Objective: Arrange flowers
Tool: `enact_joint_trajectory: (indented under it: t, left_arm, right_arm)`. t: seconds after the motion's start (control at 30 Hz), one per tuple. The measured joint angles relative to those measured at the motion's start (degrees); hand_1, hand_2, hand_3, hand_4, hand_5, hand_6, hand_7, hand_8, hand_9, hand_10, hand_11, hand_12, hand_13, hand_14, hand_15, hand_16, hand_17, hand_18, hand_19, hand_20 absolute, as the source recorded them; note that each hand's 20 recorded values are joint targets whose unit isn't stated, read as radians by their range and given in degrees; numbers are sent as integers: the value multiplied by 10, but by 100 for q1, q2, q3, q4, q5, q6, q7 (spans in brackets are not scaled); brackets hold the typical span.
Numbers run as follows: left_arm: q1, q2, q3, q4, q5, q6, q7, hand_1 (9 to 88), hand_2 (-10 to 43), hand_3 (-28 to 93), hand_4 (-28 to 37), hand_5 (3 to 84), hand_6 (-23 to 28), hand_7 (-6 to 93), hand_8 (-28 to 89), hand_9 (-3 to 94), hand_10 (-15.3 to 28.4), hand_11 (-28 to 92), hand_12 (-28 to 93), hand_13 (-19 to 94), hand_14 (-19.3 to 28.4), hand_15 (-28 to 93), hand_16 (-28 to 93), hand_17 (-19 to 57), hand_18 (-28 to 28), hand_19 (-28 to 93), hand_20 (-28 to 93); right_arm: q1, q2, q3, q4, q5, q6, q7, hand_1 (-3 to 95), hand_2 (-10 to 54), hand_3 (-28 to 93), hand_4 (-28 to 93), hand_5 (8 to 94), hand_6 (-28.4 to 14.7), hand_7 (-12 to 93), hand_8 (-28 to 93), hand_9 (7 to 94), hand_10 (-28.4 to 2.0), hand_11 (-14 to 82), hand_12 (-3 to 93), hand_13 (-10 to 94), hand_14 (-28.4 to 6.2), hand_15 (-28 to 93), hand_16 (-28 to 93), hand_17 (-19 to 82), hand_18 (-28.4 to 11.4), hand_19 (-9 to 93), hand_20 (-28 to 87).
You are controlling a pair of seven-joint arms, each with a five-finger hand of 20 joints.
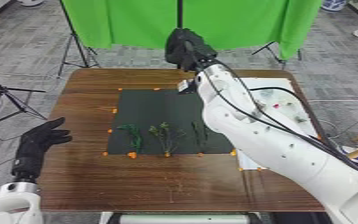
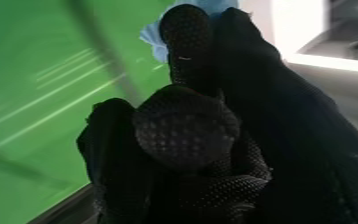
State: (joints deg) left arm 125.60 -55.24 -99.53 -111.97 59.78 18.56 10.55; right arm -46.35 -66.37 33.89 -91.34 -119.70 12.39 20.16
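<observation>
The right hand [image 1: 189, 49] is raised over the table's far edge, beyond the dark mat [image 1: 158, 110]. In the right wrist view, black glove covers the right hand [image 2: 184, 135], with a pale blue thing [image 2: 154, 37] behind its upper part; whether the hand holds it I cannot tell. Three green sprigs lie side by side on the mat's near half: a dark leafy one [image 1: 134, 136], a branching one [image 1: 167, 136] and a thin one [image 1: 199, 135]. Over the table's left edge, the left hand [image 1: 39, 145] stays open and empty, left of the mat.
A white sheet [image 1: 291, 120] with small red and green pieces lies along the right side, partly under the right arm. Orange marks edge the mat. A green curtain [image 1: 131, 25] hangs behind the brown table [image 1: 95, 185]; tripods stand on the floor around it.
</observation>
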Motion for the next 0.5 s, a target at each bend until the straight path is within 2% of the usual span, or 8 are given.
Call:
enact_joint_trajectory:
  t: [0.27, 0.5]
  left_arm:
    - [-230, 98, 225, 120, -12, -37, 27, 280, 300, 626, -283, 503, 34, 130, -73, 549, 157, 273, 138, 494, 207, 343, -23, 138, 145, 199, 221]
    - [-424, 141, 390, 203, -49, -25, 95, 280, 300, 623, -283, 499, 29, 128, -75, 551, 158, 273, 139, 496, 207, 345, -24, 139, 146, 201, 223]
  right_arm:
    - [150, -908, -690, 316, 41, -638, -170, 640, -95, 570, -142, 785, -22, 239, 146, 911, -86, 117, 462, 929, 4, 570, 383, 669, -110, 932, 552]
    - [37, -1123, -1283, 365, -67, -866, -395, 635, -95, 575, -145, 781, -18, 244, 145, 909, -83, 117, 461, 928, 4, 571, 383, 668, -111, 932, 556]
